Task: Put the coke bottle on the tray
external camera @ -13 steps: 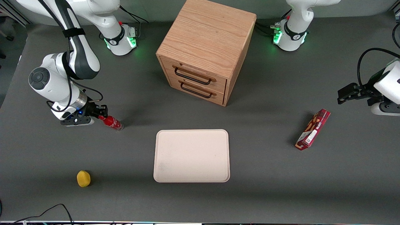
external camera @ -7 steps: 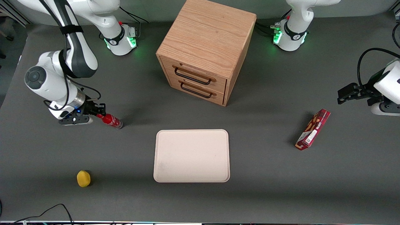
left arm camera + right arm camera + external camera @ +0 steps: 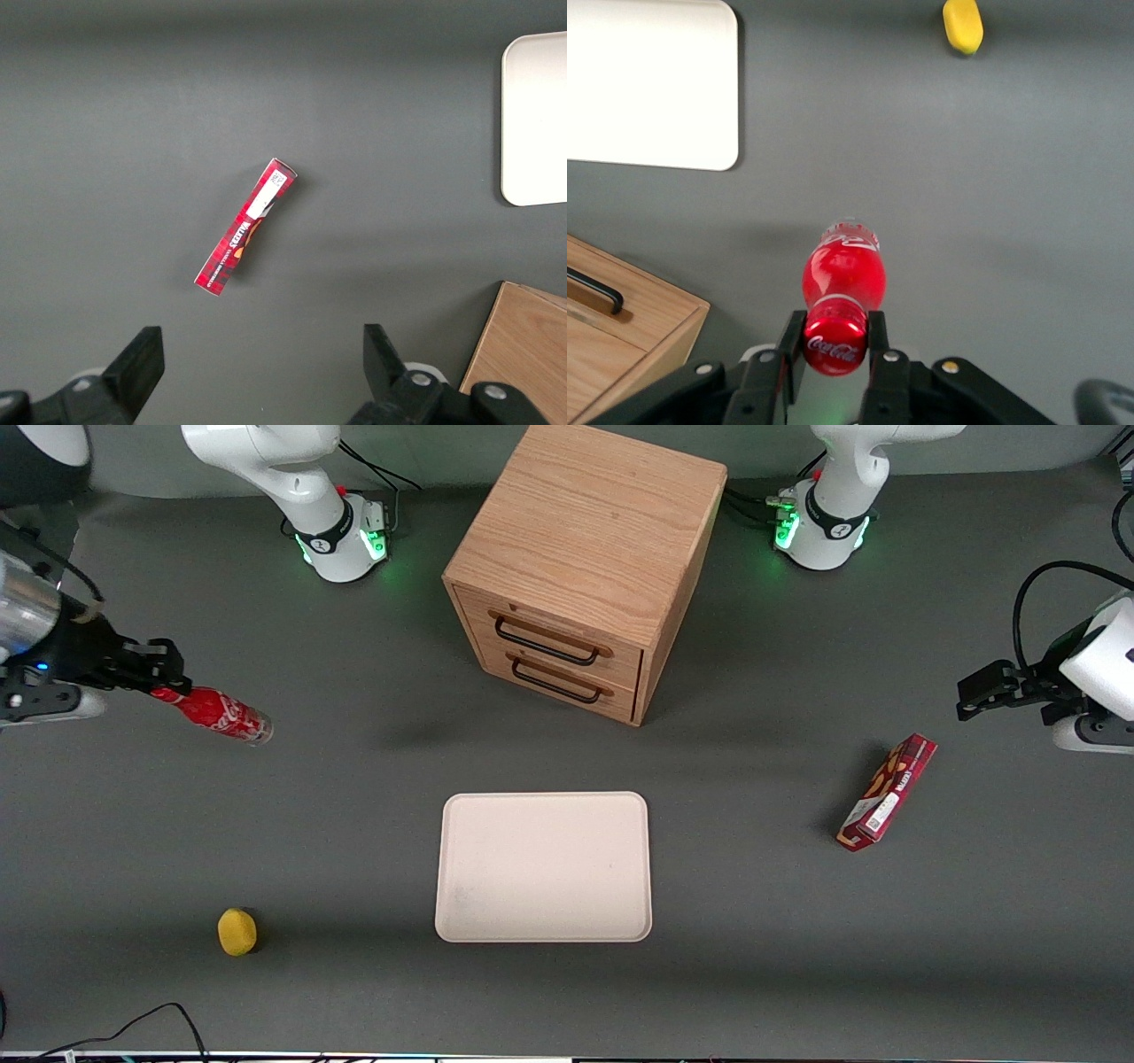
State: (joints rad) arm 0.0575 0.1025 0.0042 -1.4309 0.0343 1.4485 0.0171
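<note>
Hand [image 3: 168,682] grips coke bottle [image 3: 217,715] above table [image 3: 354,797].

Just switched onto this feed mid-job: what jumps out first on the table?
The coke bottle stands out: the gripper has its fingers shut on the bottle's capped neck and holds it in the air at the working arm's end of the table. The cream tray lies bare mid-table, in front of the wooden drawer cabinet. A red snack box lies toward the parked arm's end.
</note>
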